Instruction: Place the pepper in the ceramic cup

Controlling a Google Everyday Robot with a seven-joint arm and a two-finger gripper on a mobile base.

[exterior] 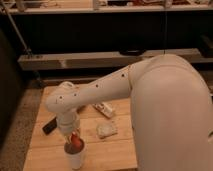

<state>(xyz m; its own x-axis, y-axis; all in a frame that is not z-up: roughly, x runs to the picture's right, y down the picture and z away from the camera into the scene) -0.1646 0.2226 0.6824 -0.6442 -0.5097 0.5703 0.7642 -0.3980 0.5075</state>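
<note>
The white ceramic cup (pixel 75 159) stands near the front left edge of the wooden table (pixel 117 150). The orange-red pepper (pixel 76 142) sticks up out of the cup's mouth, partly inside it. My gripper (pixel 73 136) points down directly above the cup and is shut on the pepper's upper part. The white arm reaches in from the right and hides much of the table's right side.
A black flat object (pixel 49 126) lies at the table's left edge. A pale wedge-shaped food piece (pixel 106 130) and a small packet (pixel 104 109) lie mid-table. Dark shelving stands behind the table.
</note>
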